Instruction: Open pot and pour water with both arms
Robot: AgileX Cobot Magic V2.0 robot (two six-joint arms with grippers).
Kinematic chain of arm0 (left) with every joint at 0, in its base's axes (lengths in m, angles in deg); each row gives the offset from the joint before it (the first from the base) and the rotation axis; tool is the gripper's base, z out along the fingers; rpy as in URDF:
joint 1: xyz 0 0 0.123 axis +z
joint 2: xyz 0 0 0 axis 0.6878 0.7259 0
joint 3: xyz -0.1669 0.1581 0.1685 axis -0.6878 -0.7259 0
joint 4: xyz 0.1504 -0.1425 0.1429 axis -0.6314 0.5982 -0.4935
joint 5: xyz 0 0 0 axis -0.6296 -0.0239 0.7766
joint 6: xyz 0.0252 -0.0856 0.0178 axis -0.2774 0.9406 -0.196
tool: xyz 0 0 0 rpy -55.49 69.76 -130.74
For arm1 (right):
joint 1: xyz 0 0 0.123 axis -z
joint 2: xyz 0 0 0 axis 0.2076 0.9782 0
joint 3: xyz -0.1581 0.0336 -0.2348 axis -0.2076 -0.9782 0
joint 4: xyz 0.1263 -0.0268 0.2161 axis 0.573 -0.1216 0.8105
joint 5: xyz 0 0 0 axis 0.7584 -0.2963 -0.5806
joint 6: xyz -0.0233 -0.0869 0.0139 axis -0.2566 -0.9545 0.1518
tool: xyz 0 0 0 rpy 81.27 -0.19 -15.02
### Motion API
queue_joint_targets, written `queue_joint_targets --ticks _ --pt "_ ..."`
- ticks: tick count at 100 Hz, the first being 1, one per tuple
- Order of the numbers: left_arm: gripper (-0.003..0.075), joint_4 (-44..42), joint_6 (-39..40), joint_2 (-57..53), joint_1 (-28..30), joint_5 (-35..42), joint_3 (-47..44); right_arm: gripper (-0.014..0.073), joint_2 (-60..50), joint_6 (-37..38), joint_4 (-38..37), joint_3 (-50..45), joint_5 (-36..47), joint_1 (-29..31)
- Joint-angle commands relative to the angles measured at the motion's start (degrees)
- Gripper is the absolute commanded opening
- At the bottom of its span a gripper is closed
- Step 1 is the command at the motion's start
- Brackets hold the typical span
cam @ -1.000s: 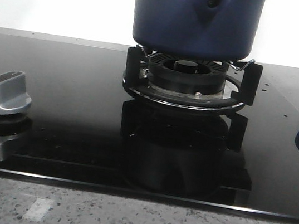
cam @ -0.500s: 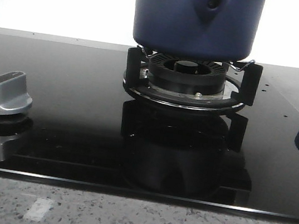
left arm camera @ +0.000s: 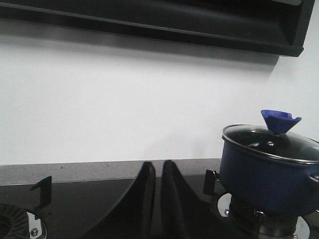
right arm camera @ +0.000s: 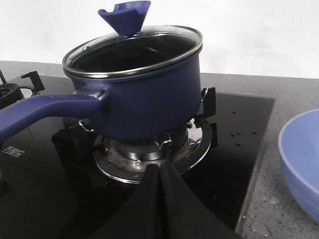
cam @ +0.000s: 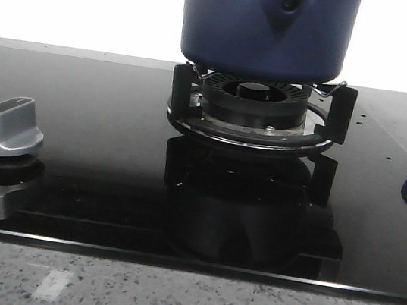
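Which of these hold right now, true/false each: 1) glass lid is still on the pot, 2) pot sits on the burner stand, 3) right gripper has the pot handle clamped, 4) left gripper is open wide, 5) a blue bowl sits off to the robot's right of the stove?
1) True. The glass lid with its blue knob sits on the pot.
2) True. The pot rests on the burner stand.
3) False. The right gripper is shut on nothing, short of the pot; the handle is untouched.
4) False. The left gripper has its fingers closed together, empty.
5) True. The blue bowl stands on the counter, beside the stove.
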Motion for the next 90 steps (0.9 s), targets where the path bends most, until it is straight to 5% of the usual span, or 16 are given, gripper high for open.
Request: queue_joint_targets --ticks 1,76,84,90 --pt "-0.0020 1.19 -0.13 0.50 0.14 -0.76 1.61 -0.0067 0.11 -0.77 2.82 1.48 0.42 -0.04" --pt "-0.0020 1.19 -0.13 0.50 0.14 0.45 1.30 -0.0067 0.11 -0.77 2.82 1.48 0.42 -0.04" --pt "-0.0020 -3.16 0.92 0.63 0.14 0.34 0.92 -0.0067 0.11 -0.77 2.82 1.48 0.42 -0.04" --pt "-0.0020 -10.16 9.43 1.02 0.14 1.25 0.92 -0.0067 0.11 -0.77 2.82 1.48 0.42 -0.04"
